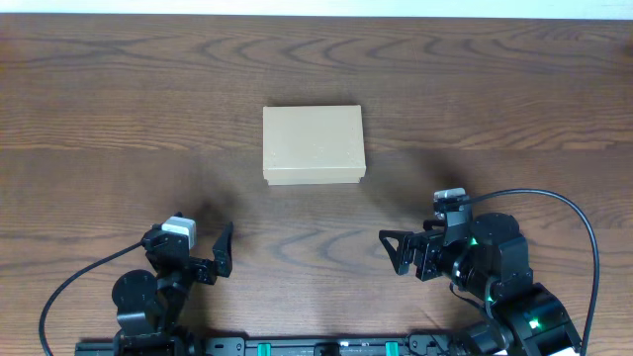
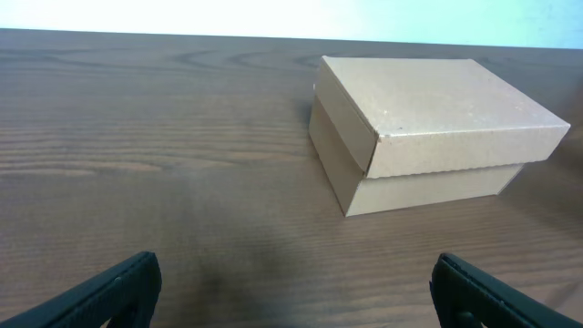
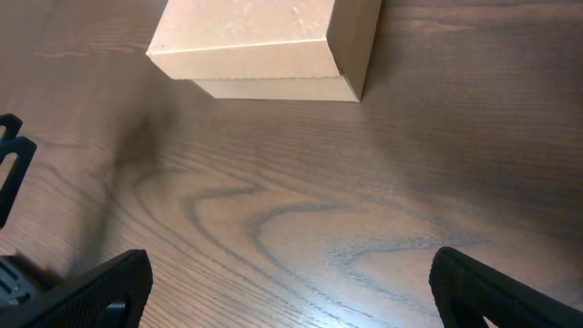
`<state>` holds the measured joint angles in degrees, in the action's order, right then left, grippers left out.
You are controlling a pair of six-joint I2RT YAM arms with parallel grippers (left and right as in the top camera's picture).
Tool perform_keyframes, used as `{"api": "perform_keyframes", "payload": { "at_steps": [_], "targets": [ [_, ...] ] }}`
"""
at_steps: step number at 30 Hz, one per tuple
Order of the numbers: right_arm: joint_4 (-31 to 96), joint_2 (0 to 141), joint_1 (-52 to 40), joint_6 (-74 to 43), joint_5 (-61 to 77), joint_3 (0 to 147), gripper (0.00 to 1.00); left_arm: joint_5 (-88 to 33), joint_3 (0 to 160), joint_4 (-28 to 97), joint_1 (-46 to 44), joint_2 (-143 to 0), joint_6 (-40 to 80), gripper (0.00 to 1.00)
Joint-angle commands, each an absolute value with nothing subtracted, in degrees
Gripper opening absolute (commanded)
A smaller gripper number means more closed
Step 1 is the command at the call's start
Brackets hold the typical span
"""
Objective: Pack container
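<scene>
We find the container (image 1: 314,145) standing near the middle of the wooden table (image 1: 495,89), its flap lid down and seated squarely over the base, with nothing visible on top of it or beside it. No items to be packed appear in any view, so we judge the task either at its very start or already finished; the frames do not settle which. The left gripper (image 1: 226,249) is raised above the table at the near left, its fingers spread apart and holding nothing. The right gripper (image 1: 391,250) sits at the near right, likewise spread and empty. Both are well apart from the box, which lies on the far side of them. If the lid is to be raised, we advise that one arm brace the base while the other lifts the front lip of the flap, since a light cardboard box will likely slide on the smooth wood if pushed from one side only.
</scene>
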<state>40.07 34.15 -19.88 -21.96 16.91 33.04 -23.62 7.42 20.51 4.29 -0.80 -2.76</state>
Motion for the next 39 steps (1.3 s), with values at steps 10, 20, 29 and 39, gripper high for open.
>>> {"api": "perform_keyframes", "payload": {
  "at_steps": [10, 20, 29, 39],
  "targets": [
    [38.1, 20.1, -25.2, -11.1, 7.0, 23.5, 0.99, -24.4, 6.2, 20.6, 4.5, -0.3, -1.9, 0.95],
    [32.9, 3.2, -25.6, -11.9, 12.4, 8.6, 0.99, -24.4, 6.2, 20.6, 4.5, -0.3, -1.9, 0.95],
    [32.1, 0.3, -25.6, -11.9, 12.3, 8.6, 0.99, -24.4, 6.2, 20.6, 4.5, -0.3, -1.9, 0.95],
    [32.1, 0.3, -25.6, -11.9, 12.3, 8.6, 0.99, -24.4, 6.2, 20.6, 4.5, -0.3, -1.9, 0.95]
  ]
}}
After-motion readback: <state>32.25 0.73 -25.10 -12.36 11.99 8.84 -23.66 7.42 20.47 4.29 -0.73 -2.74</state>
